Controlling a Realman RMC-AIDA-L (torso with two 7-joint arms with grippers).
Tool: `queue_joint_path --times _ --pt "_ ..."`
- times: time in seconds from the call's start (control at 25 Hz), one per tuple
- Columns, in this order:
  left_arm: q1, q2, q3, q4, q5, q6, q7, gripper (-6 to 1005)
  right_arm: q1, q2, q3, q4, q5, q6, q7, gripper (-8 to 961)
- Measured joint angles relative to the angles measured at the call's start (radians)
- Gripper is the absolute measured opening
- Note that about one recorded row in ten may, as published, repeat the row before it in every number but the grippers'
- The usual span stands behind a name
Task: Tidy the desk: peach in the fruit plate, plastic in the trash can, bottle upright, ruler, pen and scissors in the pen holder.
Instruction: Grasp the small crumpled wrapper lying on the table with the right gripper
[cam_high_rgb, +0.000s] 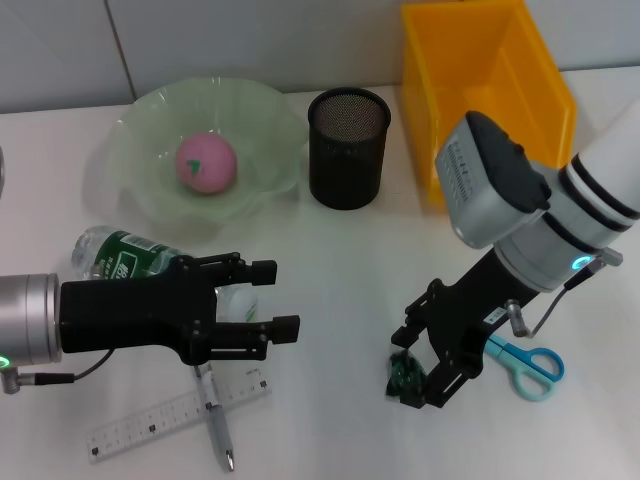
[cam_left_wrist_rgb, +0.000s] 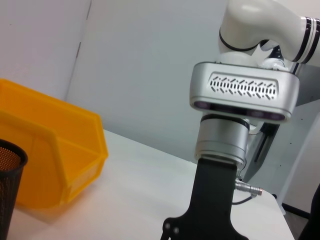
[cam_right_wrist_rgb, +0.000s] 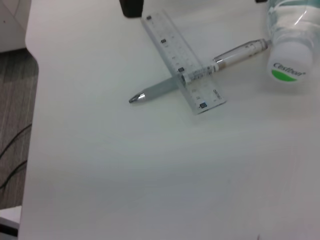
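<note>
Right gripper (cam_high_rgb: 425, 372), fingers open around green plastic scrap (cam_high_rgb: 403, 377) beside scissors (cam_high_rgb: 527, 364), bound for yellow bin (cam_high_rgb: 480, 95); left gripper (cam_high_rgb: 268, 297), open, at fallen bottle (cam_high_rgb: 130, 257) for righting.

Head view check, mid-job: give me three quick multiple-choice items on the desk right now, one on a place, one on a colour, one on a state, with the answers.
1. Where is the peach?
A. In the green fruit plate
B. In the yellow bin
C. Beside the scissors

2. What colour are the scissors' handles?
A. Red
B. Light blue
C. Black

3. How is the bottle?
A. Upright
B. Inside the pen holder
C. Lying on its side

Answers:
1 A, it sits in the middle of the plate.
2 B, the loops beside the right pincer are light blue.
3 C, it lies flat behind the open left pincer, its cap near the pen and ruler.
</note>
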Motion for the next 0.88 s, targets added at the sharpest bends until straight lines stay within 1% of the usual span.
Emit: queue_joint_path --times 0.08,0.4,0.6,0.88 --pt "0.000 0.000 -0.001 0.000 0.000 0.000 -0.001 818 -0.001 0.004 -0.012 0.003 0.000 0.014 -0.003 775" --pt "-0.001 0.000 -0.001 0.000 -0.002 0.000 -0.003 819 -0.003 0.009 -0.024 0.010 0.000 0.039 -0.017 775" --pt "-0.003 0.000 -0.011 0.000 -0.002 0.003 -0.005 819 -0.004 0.010 -0.033 0.009 -0.001 0.042 -0.017 774" --pt "-0.007 0.000 -0.017 0.000 -0.001 0.008 -0.005 819 -0.024 0.004 -0.021 -0.050 -0.025 0.042 -0.003 774"
